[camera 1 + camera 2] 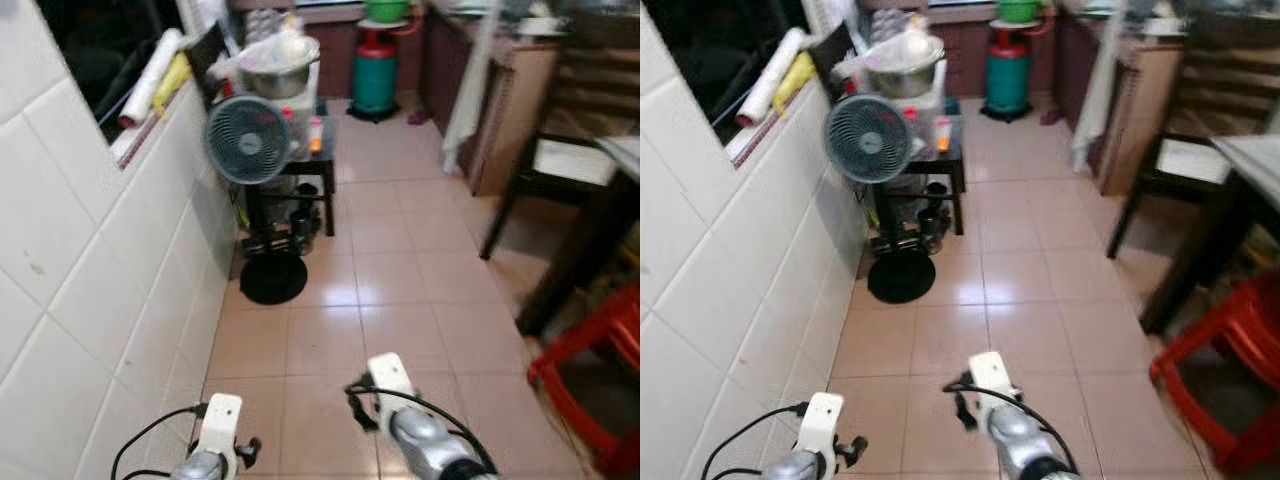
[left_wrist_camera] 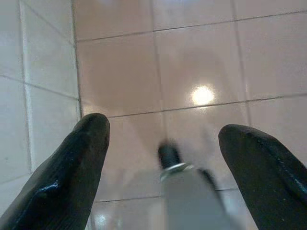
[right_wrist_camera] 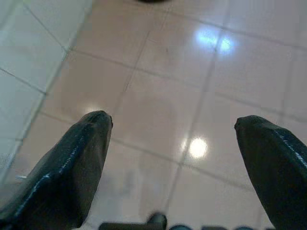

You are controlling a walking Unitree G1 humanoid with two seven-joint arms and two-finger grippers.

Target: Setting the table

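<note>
Both arms hang low over the pink tile floor [image 1: 400, 270], left gripper [image 2: 163, 143] and right gripper [image 3: 172, 143] spread wide, holding nothing. The dark table [image 1: 600, 210] sits ahead on the right, beside a red stool [image 1: 595, 375].

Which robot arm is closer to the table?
Right, probably. The table stands on the robot's right, past the red stool. The left gripper hangs beside the tiled wall. Both grippers are open and empty.
</note>
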